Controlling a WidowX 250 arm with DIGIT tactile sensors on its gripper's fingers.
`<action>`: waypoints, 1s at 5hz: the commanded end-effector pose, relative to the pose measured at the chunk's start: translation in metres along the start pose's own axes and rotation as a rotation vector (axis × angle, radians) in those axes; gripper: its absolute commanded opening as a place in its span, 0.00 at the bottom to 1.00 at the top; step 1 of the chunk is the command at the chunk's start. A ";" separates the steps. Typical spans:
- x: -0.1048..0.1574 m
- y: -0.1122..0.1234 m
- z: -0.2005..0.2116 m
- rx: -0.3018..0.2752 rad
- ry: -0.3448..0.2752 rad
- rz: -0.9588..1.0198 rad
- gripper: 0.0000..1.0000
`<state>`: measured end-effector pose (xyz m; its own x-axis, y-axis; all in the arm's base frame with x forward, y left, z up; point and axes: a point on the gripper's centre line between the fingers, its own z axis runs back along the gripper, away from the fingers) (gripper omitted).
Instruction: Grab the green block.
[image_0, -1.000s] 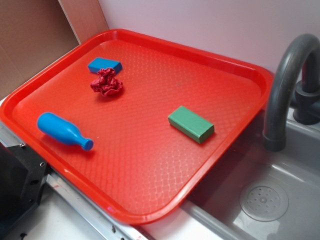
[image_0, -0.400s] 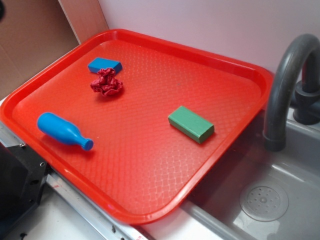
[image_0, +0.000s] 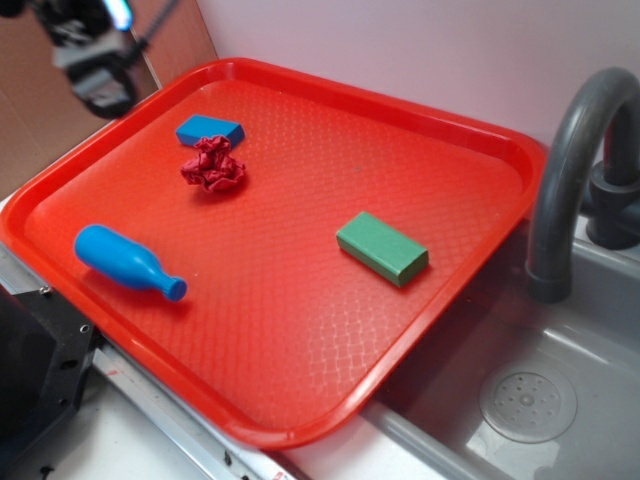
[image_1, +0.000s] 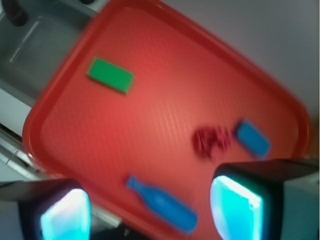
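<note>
The green block lies flat on the red tray, right of the middle; in the wrist view it shows at the upper left. My gripper is blurred at the top left corner of the exterior view, high above the tray's far left edge and far from the block. In the wrist view the gripper is open and empty, its two cyan pads wide apart.
On the tray lie a blue block, a crumpled red cloth and a blue bottle on its side. A grey tap and a sink stand right of the tray. A wall runs behind.
My gripper has come into the exterior view at the top left. The objects on the tray have not moved.
</note>
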<state>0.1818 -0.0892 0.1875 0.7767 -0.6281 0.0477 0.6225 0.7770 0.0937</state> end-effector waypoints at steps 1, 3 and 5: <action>0.047 -0.014 -0.022 0.056 -0.114 -0.360 1.00; 0.071 0.005 -0.065 -0.100 -0.166 -0.566 1.00; 0.083 0.005 -0.109 -0.232 -0.128 -0.732 1.00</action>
<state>0.2626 -0.1294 0.0679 0.1556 -0.9787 0.1342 0.9828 0.1397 -0.1212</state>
